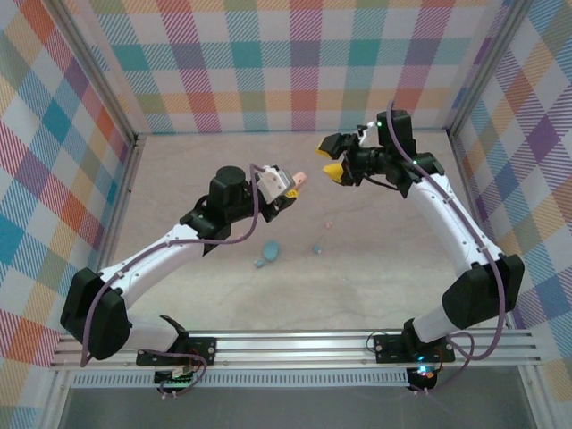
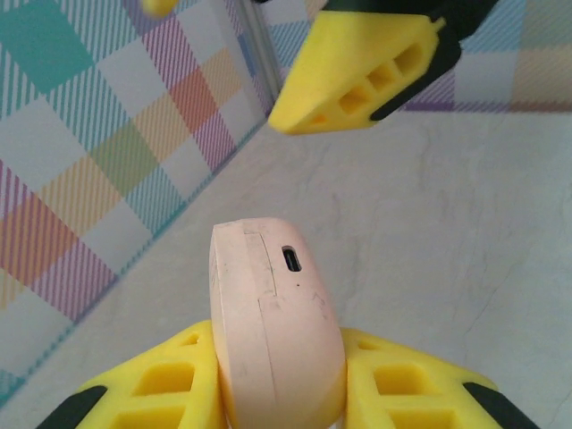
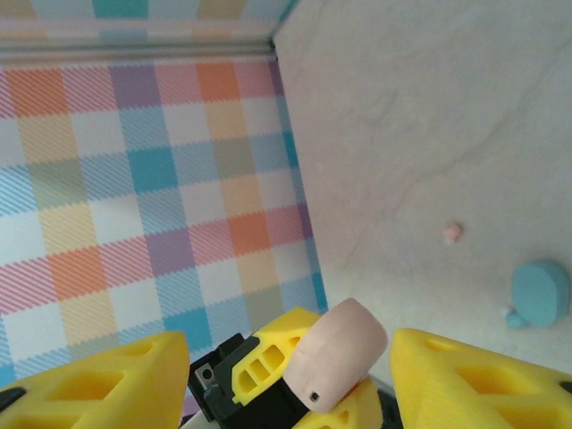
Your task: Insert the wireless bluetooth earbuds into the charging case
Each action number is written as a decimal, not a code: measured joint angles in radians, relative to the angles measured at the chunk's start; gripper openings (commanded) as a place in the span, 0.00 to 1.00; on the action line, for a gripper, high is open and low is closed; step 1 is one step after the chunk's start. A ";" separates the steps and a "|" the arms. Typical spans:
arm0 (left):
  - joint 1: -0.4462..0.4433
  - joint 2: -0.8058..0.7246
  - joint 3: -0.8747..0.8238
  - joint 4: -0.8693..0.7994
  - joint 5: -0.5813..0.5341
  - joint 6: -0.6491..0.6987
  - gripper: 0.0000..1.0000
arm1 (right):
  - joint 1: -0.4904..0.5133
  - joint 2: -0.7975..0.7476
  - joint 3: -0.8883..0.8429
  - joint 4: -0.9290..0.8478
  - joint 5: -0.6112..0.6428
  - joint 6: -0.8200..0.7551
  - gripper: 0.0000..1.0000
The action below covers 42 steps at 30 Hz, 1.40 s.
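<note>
1. The pink case (image 2: 273, 331) was held up off the table (image 1: 375, 277), in the left gripper (image 2: 277, 380).
2. Its long way ran straight out from between the yellow fingers (image 2: 170, 393), and its free end pointed at the right arm.
3. A thin edge with a small plug hole (image 2: 290, 259) faced the left wrist camera.
4. The left gripper was squeezed tight on the pink case, one finger on each flat side.
5. The right gripper (image 3: 290, 344) had its fingers wide apart and held nothing. It was near the free end of the pink case but did not touch it.
6. I counted three buds, all lying on the table. They were too tiny to tell which way they pointed.
7. One pink bud (image 1: 327, 223) lay by itself, near the middle.
8. One blue bud (image 1: 259, 263) lay just beside the blue case (image 1: 271, 251). The second blue bud (image 1: 316, 248) lay apart, between the blue case and the pink bud.
9. I counted two cases: one pink, one blue. The blue case lay on the table.
10. The table was pale and stony, with thin lines in it.
11. Walls (image 1: 268, 63) with bright checks of many colours stood on three sides. A metal rail (image 1: 295, 344) ran along the near edge.
</note>
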<state>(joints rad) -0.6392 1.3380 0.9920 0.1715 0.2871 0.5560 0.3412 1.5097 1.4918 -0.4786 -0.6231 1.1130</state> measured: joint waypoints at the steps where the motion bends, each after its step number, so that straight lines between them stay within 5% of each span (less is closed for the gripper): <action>1: -0.013 -0.001 0.000 -0.007 -0.016 0.046 0.23 | 0.003 0.013 0.002 -0.010 -0.021 0.000 0.60; 10: -0.089 -0.001 0.000 -0.017 -0.148 0.327 0.23 | 0.037 0.074 0.002 -0.070 -0.101 0.009 0.59; 21: -0.113 0.026 0.000 0.041 -0.261 0.460 0.24 | 0.085 0.091 0.003 -0.066 -0.120 0.051 0.51; 34: -0.113 0.025 -0.042 0.095 -0.320 0.489 0.26 | 0.084 0.133 0.006 -0.043 -0.148 0.085 0.09; 42: -0.113 0.016 -0.049 0.096 -0.335 0.482 0.33 | 0.086 0.143 0.006 -0.018 -0.165 0.085 0.00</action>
<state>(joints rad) -0.7525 1.3544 0.9432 0.2672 -0.0475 1.0378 0.4274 1.6527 1.4979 -0.4965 -0.7879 1.1984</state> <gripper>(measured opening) 0.309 0.290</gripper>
